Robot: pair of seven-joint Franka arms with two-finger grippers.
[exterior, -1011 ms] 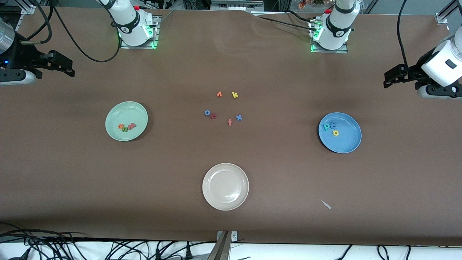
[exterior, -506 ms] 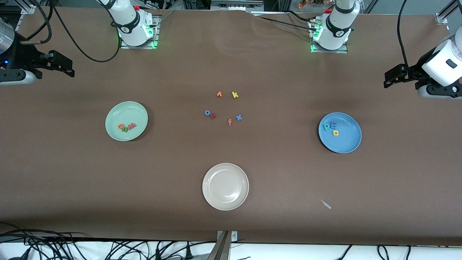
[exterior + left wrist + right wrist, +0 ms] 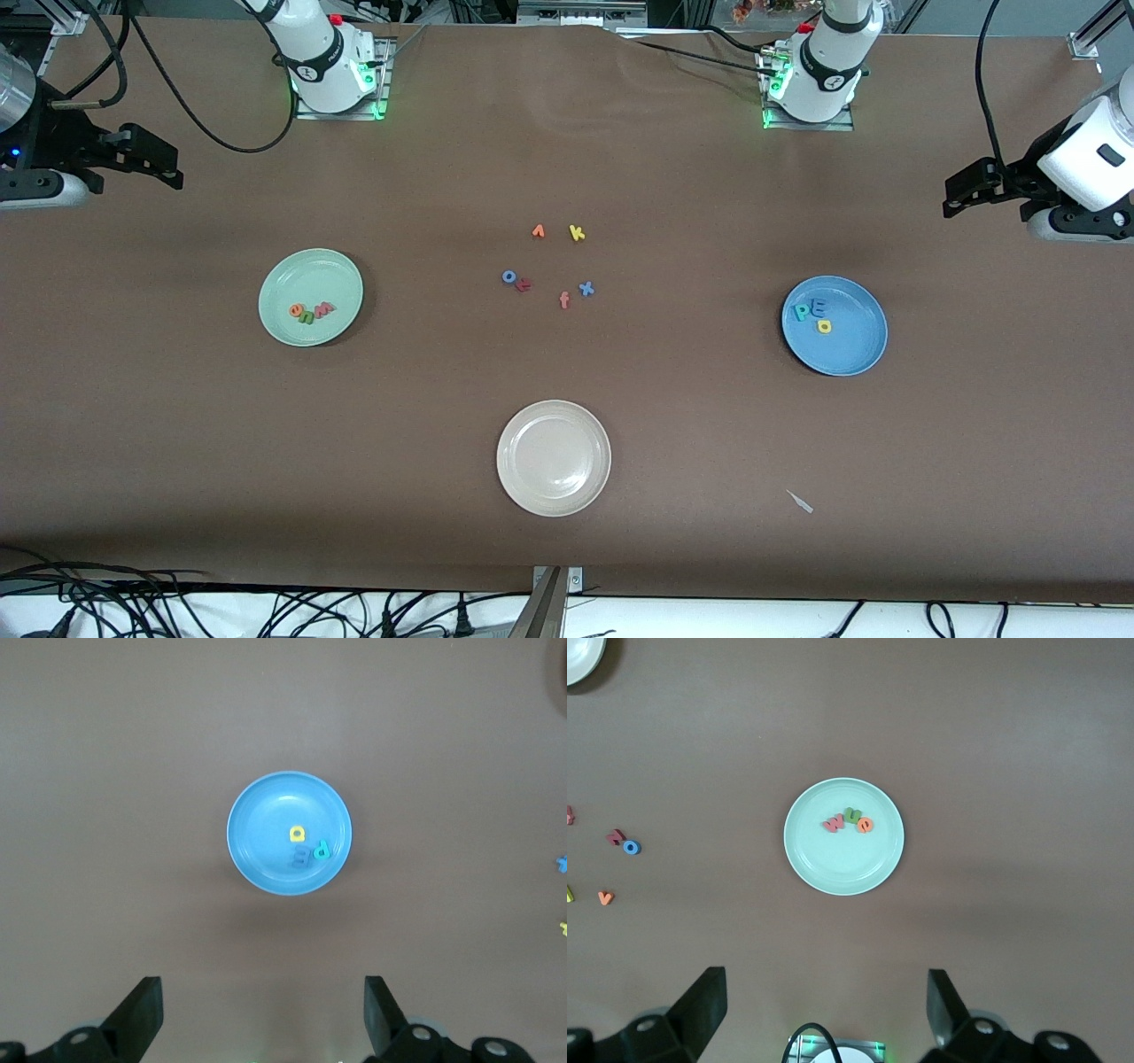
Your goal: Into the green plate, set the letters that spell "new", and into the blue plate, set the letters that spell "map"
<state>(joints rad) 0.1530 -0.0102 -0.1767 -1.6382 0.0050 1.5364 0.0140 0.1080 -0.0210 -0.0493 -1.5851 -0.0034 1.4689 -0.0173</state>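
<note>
Brown covering spreads over the whole table (image 3: 177,425), with both arm bases along its edge farthest from the front camera. Each arm waits, drawn back high over its own end of the table: the right gripper (image 3: 824,1014) and the left gripper (image 3: 263,1014) have their jaws spread wide and hold nothing.

Toward the right arm's end lies the green plate (image 3: 292,276), carrying the orange e (image 3: 295,311), green n (image 3: 307,315) and pinkish-red w (image 3: 324,308) in a row. Toward the left arm's end lies the blue plate (image 3: 850,346), carrying the teal p (image 3: 803,312), light blue e (image 3: 819,307) and yellow a (image 3: 825,326), close together. A cream-white plate (image 3: 554,457) sits near the camera-side edge, midway along.

At mid-table lie loose letters: a blue o (image 3: 508,276), a yellow k (image 3: 577,233), a blue x (image 3: 586,288) and an orange-red f (image 3: 564,300).
</note>
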